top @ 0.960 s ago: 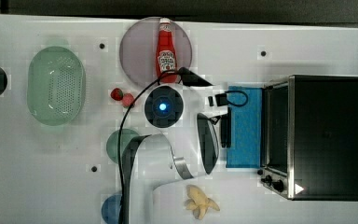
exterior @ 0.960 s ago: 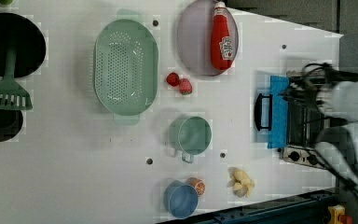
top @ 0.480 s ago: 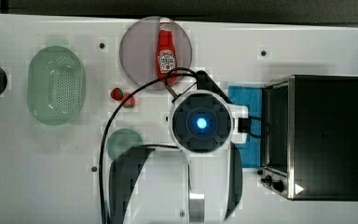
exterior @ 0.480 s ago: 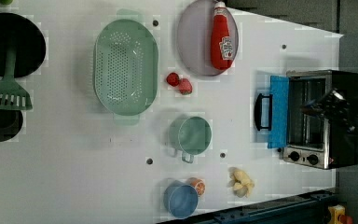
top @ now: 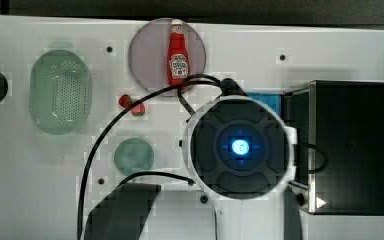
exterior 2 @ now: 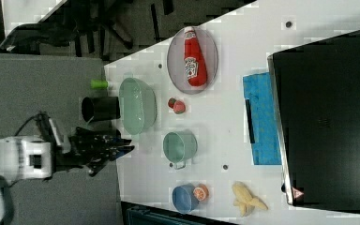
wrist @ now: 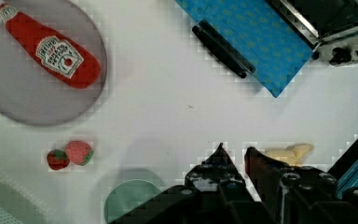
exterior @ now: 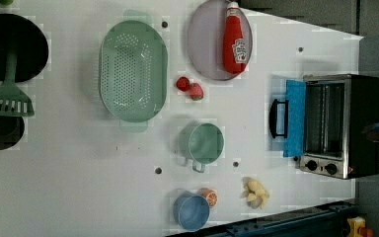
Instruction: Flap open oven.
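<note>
- The oven (exterior: pixel 340 126) sits near the left view's right edge of the white table (exterior: pixel 103 197). We see its blue glass door (exterior: pixel 294 118) folded down flat on the table, with the bar handle (exterior: pixel 278 118) on the side away from the oven and the racks inside on show.
- We judge the task as good as done: the door lies fully open, nothing holds it, and all that seems left is for the arm to pull clear.
- Going left to right in the wrist view, we find a ketchup bottle (wrist: pixel 51 49) lying on a grey plate (wrist: pixel 9 98), two strawberries (wrist: pixel 70 154) below it, the rim of a green cup (wrist: pixel 133 198), and the gripper (wrist: pixel 233 156) above bare table, well apart from the door handle (wrist: pixel 221 49).
- Its jaws stand narrowly apart with nothing between them; we see only table through the slit.
- The one label we find is on the ketchup bottle: a white patch with a red mark, whose words we cannot read.
- On the oven, a small red and white triangle mark (exterior 2: pixel 298 192) sits at one corner of the top, near the knobs (exterior: pixel 321 167); no lettering on it can be read.
</note>
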### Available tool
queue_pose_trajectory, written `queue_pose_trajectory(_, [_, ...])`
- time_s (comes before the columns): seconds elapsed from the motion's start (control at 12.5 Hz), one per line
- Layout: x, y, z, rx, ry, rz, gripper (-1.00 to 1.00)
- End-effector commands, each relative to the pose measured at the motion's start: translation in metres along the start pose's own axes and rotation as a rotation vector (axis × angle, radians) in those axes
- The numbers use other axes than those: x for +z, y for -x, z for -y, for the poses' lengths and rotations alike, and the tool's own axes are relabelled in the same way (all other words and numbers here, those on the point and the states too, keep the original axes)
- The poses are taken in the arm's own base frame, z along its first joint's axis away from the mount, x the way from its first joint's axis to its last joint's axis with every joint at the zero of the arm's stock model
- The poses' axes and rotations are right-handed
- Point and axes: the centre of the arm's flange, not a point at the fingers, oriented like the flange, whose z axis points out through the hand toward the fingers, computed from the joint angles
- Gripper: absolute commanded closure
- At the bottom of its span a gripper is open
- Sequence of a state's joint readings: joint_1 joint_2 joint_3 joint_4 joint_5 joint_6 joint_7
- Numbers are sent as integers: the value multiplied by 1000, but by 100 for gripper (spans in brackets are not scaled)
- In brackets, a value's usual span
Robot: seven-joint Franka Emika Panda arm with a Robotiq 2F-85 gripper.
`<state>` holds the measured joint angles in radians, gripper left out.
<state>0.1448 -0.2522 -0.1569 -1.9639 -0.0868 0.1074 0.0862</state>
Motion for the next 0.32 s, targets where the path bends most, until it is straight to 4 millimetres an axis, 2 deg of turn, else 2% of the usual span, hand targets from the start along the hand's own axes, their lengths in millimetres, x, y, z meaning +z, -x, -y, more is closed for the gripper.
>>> queue_pose_trajectory(0.08, [-9, -9, -6, 82, -1, 25, 65])
queue_pose_trajectory(0.32, [-9, -8, -4, 76, -3, 26, 65])
